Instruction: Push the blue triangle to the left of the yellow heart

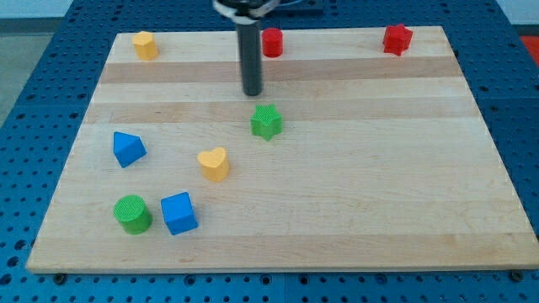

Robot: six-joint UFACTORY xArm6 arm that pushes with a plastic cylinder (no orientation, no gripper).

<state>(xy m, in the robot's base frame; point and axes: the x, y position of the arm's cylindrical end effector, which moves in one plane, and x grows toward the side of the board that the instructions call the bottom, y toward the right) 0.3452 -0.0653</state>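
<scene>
The blue triangle (128, 149) lies near the board's left edge. The yellow heart (214, 163) lies to its right and slightly lower, a gap between them. My tip (253, 93) is above and to the right of the heart, just above the green star (266, 122), far from the blue triangle.
A green cylinder (132, 214) and a blue cube (178, 212) sit at the lower left. A yellow block (145, 45) is at the top left, a red cylinder (271, 42) at top middle, a red star (397, 39) at top right. The wooden board (379, 185) rests on a blue pegboard.
</scene>
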